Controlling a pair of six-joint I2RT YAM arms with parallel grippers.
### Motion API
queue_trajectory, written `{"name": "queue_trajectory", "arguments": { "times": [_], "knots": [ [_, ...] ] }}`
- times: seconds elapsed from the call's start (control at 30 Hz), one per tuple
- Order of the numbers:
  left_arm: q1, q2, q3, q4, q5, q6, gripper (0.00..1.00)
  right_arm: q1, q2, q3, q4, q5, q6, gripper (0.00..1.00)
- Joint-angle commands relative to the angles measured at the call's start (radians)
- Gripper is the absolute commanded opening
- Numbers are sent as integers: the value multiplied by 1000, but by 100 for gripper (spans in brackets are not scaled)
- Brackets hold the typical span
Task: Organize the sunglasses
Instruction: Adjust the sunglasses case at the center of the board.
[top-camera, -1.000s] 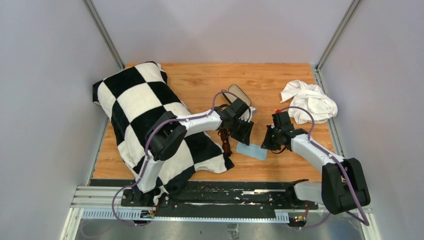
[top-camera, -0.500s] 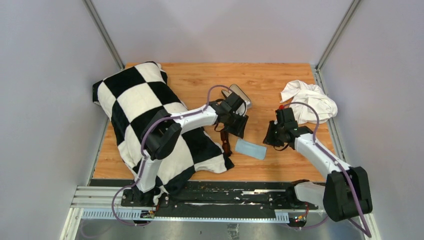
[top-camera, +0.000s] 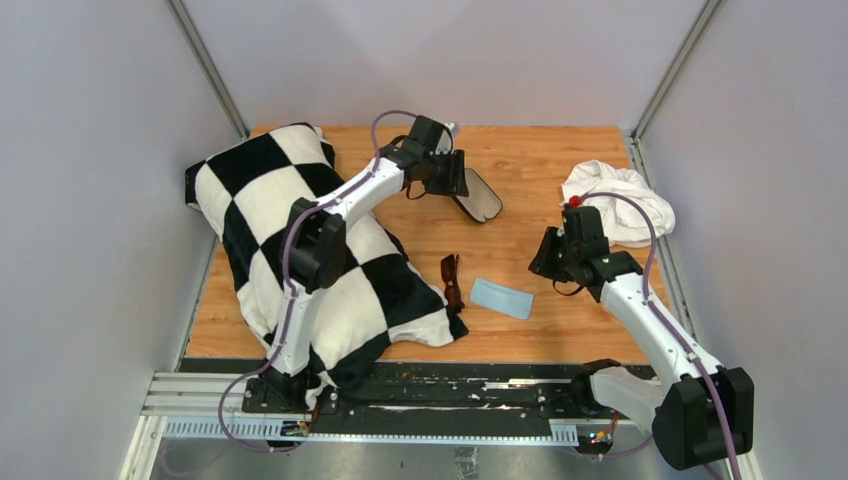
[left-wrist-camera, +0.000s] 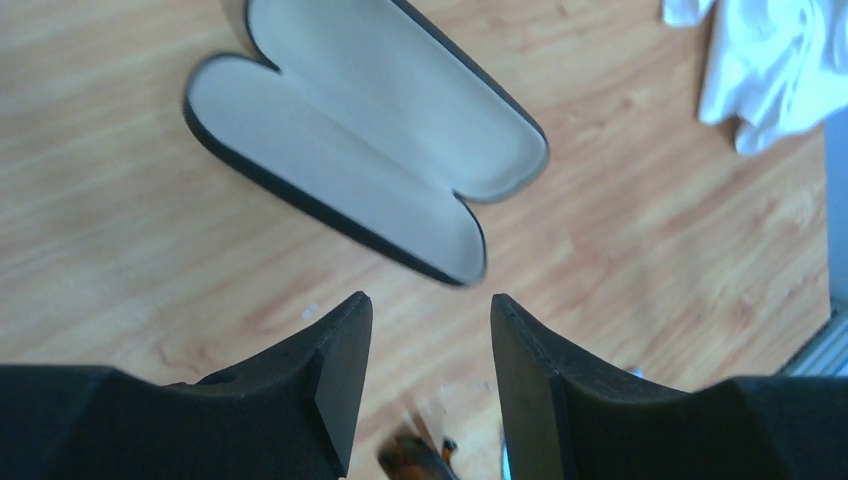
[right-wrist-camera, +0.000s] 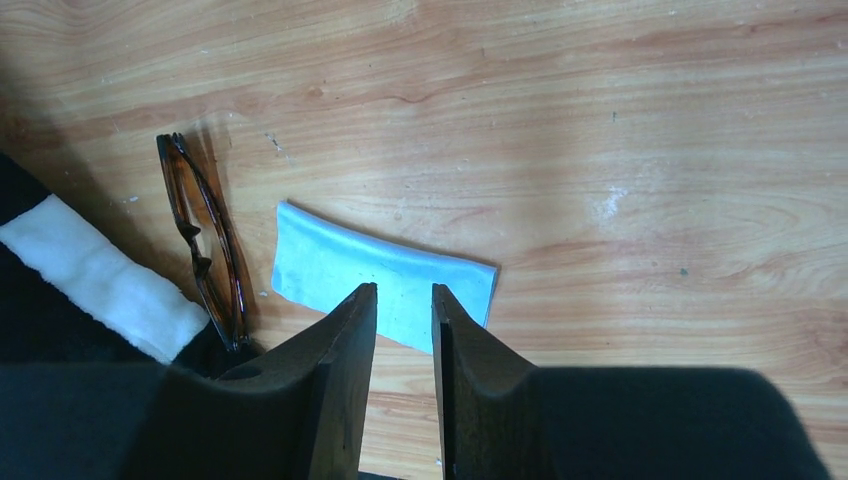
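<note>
The sunglasses (top-camera: 452, 282), dark reddish-brown and folded, lie on the wood beside the checkered cloth's edge; in the right wrist view the sunglasses (right-wrist-camera: 205, 240) sit left of a light blue cloth (right-wrist-camera: 380, 275). The black case (top-camera: 478, 194) lies open at the back, its cream lining up (left-wrist-camera: 365, 135). My left gripper (top-camera: 456, 178) hovers just left of the case, open and empty (left-wrist-camera: 430, 315); a blurred tip of the sunglasses (left-wrist-camera: 415, 460) shows far below. My right gripper (top-camera: 546, 256) hangs right of the blue cloth (top-camera: 502, 298), its jaws narrowly apart and holding nothing (right-wrist-camera: 404, 292).
A large black-and-white checkered pillow (top-camera: 280, 220) covers the table's left side, under the left arm. A crumpled white cloth (top-camera: 620, 200) lies at the back right. Grey walls close in the wooden table (top-camera: 540, 160) on three sides.
My left arm swung from over the sunglasses to the back of the table beside the case, uncovering the sunglasses. My right gripper drew back slightly to the right.
</note>
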Motion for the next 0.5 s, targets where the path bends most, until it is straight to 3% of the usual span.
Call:
{"name": "queue_trajectory", "arguments": {
  "times": [0.0, 0.17, 0.47],
  "knots": [
    [27, 140, 150, -58, 14, -56, 56, -14, -25, -24, -56, 16, -11, 32],
    [44, 248, 266, -85, 3, -98, 58, -14, -40, -35, -61, 10, -11, 33],
    [44, 243, 174, -62, -2, -124, 49, -14, -38, -41, -60, -7, -9, 33]
  ]
}}
